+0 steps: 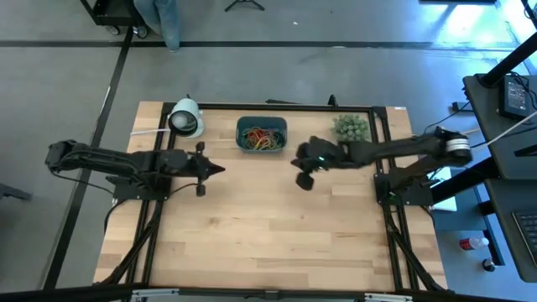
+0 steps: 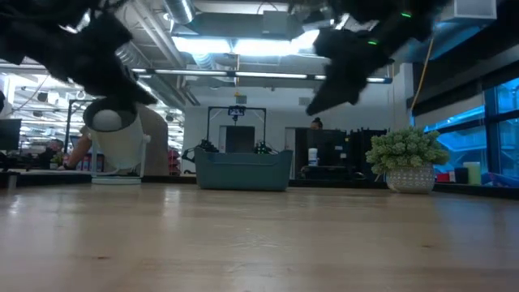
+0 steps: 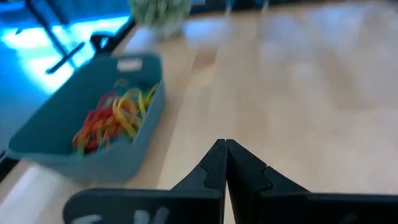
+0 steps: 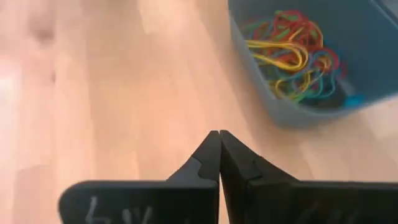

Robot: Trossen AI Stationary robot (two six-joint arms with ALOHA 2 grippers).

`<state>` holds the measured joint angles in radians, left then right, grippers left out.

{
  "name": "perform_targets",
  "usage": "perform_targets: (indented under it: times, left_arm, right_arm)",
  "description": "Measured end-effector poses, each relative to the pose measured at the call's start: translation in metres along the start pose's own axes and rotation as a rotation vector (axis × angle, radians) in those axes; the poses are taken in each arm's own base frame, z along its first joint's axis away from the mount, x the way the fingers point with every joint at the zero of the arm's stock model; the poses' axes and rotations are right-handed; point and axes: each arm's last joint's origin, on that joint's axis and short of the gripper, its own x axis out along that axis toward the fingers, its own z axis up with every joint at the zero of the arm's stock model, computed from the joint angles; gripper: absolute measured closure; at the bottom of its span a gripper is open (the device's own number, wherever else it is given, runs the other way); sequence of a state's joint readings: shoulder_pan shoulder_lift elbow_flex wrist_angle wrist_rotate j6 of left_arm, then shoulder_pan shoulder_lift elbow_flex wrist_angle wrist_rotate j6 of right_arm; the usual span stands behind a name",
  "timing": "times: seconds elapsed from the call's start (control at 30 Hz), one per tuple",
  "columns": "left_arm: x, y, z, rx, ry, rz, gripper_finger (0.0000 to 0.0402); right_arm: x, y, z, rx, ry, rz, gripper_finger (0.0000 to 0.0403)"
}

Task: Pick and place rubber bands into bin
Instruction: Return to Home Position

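since we're going front to back: the near half of the table [image 1: 268,243] is just plain wood, and we can't spot any stray loops on it in any view.

mid-table is where both arms hang, up off the wood going by the low view. the left gripper [image 1: 218,169] reaches in from the left side and points toward the middle, fingers pressed tight together with nothing between them. the right gripper [image 1: 303,179] sits just off the near right corner of the bin, tips pressed together too and empty. its wrist view shows that plainly.

further back, the bin [image 1: 262,120] sits by the far edge, between the white cylinder [image 1: 186,119] on the left and the little plant [image 1: 351,127] on the right. the rubber bands [image 1: 262,138] are heaped inside it, a tangle of red, yellow, green and a bit of blue, all below the rim as far as we can tell.

so we'd call the job basically done, with only the trip home left.

what could go wrong, imo:
- the right arm is the close one, so a low or wide swing out could clip the bin wall, or the plant right beside its forearm.
- the bin looks light. a knock could slide or tip it, and springy bands would spill.
- the left arm has the cylinder just beyond its wrist, same deal.
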<state>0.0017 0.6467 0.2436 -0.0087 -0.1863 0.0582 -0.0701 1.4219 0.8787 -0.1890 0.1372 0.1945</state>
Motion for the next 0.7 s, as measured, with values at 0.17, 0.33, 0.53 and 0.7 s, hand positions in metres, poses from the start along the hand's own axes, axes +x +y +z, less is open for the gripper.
perform_targets:
  times: [0.17,0.33,0.53,0.7]
  left_arm:
    - [-0.017,0.001,-0.001,-0.027,-0.130,-0.064,0.0401]
    - [-0.028,0.002,-0.016,-0.072,-0.236,-0.067,0.0400]
    - [-0.042,0.005,-0.016,-0.044,-0.379,-0.053,0.0400]
    - [-0.050,0.006,-0.020,-0.040,-0.417,-0.070,0.0400]
  right_arm:
    - [-0.014,-0.001,-0.047,0.033,-0.103,0.050,0.0396]
    - [-0.023,-0.006,-0.080,0.038,-0.233,0.096,0.0399]
    - [-0.029,-0.013,-0.109,0.043,-0.270,0.108,0.0401]
    - [-0.034,-0.018,-0.126,0.046,-0.292,0.115,0.0400]
